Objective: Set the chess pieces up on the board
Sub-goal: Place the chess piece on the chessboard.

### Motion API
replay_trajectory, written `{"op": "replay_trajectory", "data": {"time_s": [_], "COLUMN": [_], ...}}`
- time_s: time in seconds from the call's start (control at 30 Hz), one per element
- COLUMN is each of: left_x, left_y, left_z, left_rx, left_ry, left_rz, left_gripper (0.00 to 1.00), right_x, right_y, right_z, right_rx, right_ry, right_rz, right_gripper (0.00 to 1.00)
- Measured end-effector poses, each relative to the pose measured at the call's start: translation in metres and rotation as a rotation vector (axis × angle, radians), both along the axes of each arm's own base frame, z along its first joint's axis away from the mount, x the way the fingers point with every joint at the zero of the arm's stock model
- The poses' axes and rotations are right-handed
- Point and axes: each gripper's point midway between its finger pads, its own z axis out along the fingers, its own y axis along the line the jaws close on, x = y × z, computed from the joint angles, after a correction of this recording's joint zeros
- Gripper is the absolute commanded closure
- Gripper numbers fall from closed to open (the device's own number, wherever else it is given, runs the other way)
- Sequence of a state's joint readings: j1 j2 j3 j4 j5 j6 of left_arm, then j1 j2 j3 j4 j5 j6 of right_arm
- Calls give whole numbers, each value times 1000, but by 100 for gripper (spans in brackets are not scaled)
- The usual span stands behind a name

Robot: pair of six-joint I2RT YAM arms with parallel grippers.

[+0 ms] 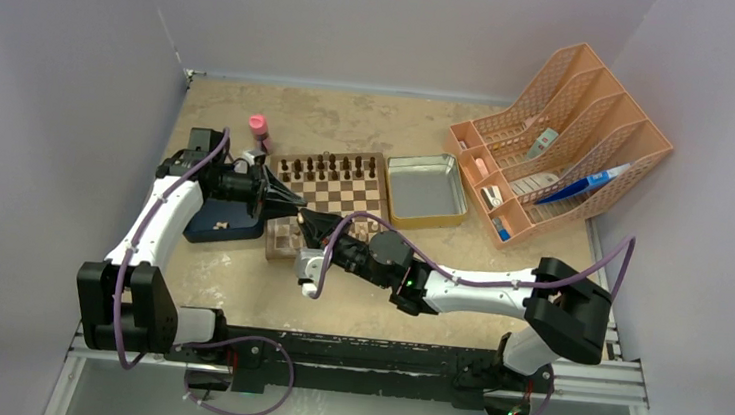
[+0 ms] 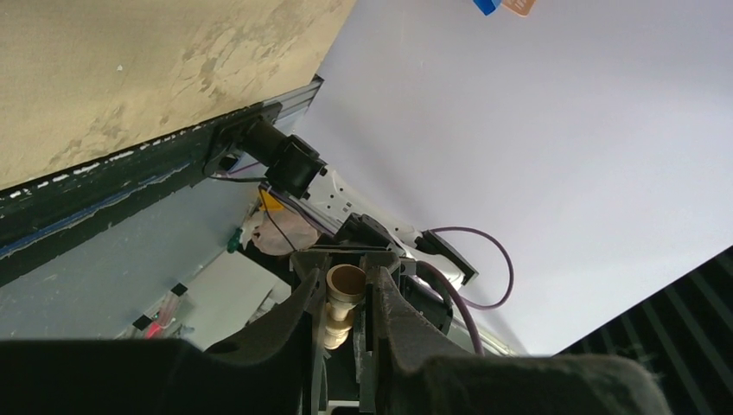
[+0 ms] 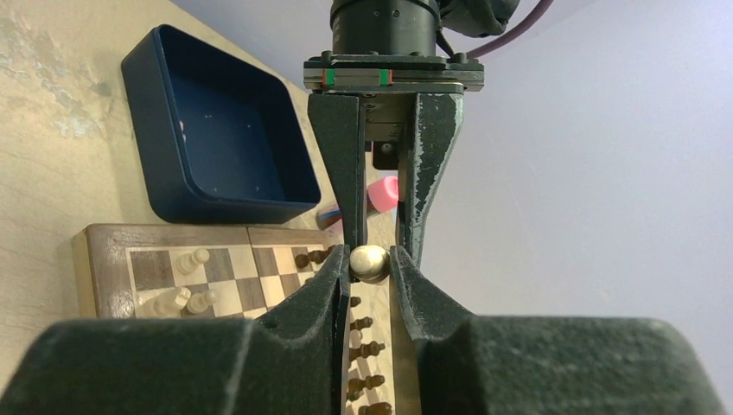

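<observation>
The board (image 1: 344,197) lies mid-table with dark brown chess pieces (image 1: 332,169) in rows along its far side. In the right wrist view the board (image 3: 112,251) carries a few pale pieces (image 3: 186,259) and dark pieces (image 3: 363,350). My two grippers meet tip to tip above the board's near left corner. My right gripper (image 3: 369,259) is shut on the round head of a pale piece (image 3: 369,262). My left gripper (image 2: 346,270) is shut on the same pale piece (image 2: 344,298), base towards its camera. In the top view the left gripper (image 1: 293,204) and right gripper (image 1: 310,225) hide all but a pale bit of the piece.
A dark blue tray (image 1: 217,222) lies left of the board under the left arm. A metal tin (image 1: 427,188) sits right of the board. A pink-capped bottle (image 1: 258,128) stands behind the board's left corner. An orange file rack (image 1: 561,134) fills the back right.
</observation>
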State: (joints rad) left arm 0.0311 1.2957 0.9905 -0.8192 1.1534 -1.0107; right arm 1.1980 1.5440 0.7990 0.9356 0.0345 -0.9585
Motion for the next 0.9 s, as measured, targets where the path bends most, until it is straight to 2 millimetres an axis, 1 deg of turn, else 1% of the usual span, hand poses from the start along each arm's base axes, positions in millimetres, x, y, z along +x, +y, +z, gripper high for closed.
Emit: {"op": "replay_trajectory", "data": {"time_s": [0.1, 0.2, 0.27, 0.33, 0.47, 0.63, 0.73, 0.83, 0.9], "left_x": [0, 2, 7, 14, 28, 61, 77, 85, 89], "left_y": [0, 1, 2, 4, 8, 22, 39, 57, 71], "left_z": [-1, -3, -5, -8, -15, -27, -38, -50, -58], "left_rx": [7, 27, 48, 70, 124, 284, 430, 564, 660], "left_ry": [2, -8, -23, -40, -76, -138, -181, -189, -180], "left_rz": [4, 15, 32, 51, 89, 130, 172, 217, 241], "left_gripper": [75, 61, 50, 43, 40, 37, 32, 30, 24], "right_x": [-1, -3, -5, -7, -10, -10, -9, -8, -6], "right_y": [1, 1, 2, 1, -1, 3, 5, 4, 2], "right_z": [0, -2, -4, -6, -7, -4, 0, -2, -6], "right_rx": [3, 22, 38, 53, 79, 112, 138, 177, 196], "right_ry": [8, 54, 106, 169, 288, 452, 546, 639, 697], "right_rz": [4, 7, 10, 13, 5, -22, -47, -81, -111], "right_gripper": [100, 100, 100, 100, 100, 100, 100, 100, 100]}}
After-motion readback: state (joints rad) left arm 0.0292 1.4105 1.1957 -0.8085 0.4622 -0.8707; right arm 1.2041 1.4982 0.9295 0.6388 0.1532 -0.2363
